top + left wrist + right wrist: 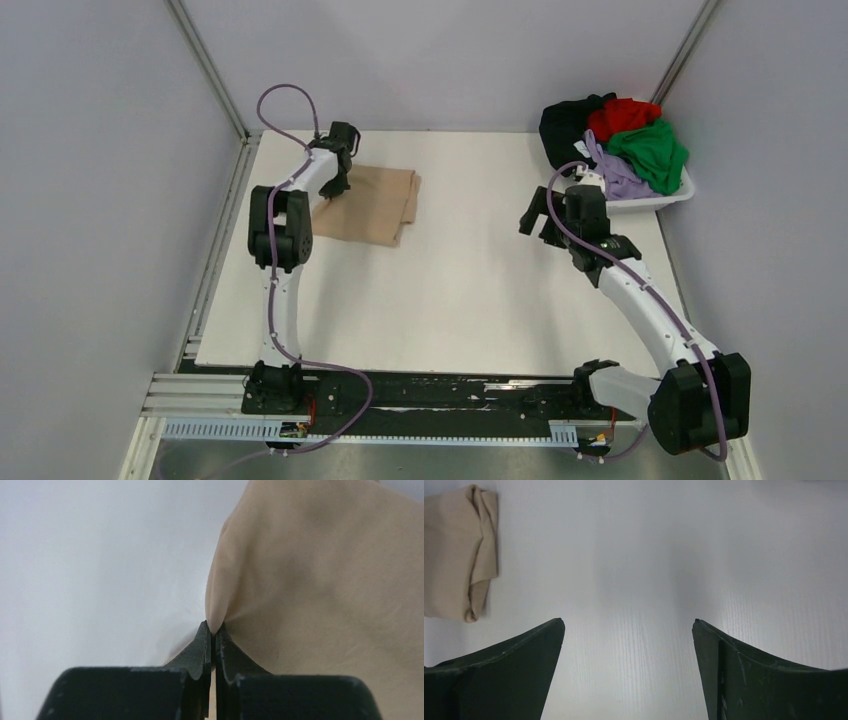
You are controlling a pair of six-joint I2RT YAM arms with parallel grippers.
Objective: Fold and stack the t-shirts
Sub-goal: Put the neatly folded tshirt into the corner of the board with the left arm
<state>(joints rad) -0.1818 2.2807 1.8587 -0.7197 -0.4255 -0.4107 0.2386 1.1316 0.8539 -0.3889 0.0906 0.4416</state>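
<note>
The tan t-shirt point(370, 205) lies folded on the white table at the back left. My left gripper point(335, 190) is at its left edge, shut on a pinch of the tan cloth point(320, 570); in the left wrist view the jaws meet with cloth between the tips point(214, 627). My right gripper point(535, 215) is open and empty over bare table at the right; its wrist view shows the tan shirt point(456, 550) far off at the upper left. The black point(568, 125), red point(622, 115), green point(650, 150) and lavender point(615, 175) t-shirts are piled in the basket.
A white plastic basket point(655, 203) stands at the back right corner, just beyond the right gripper. Grey walls close in the table on the left, back and right. The arm bases sit on a rail point(430, 395) at the near edge.
</note>
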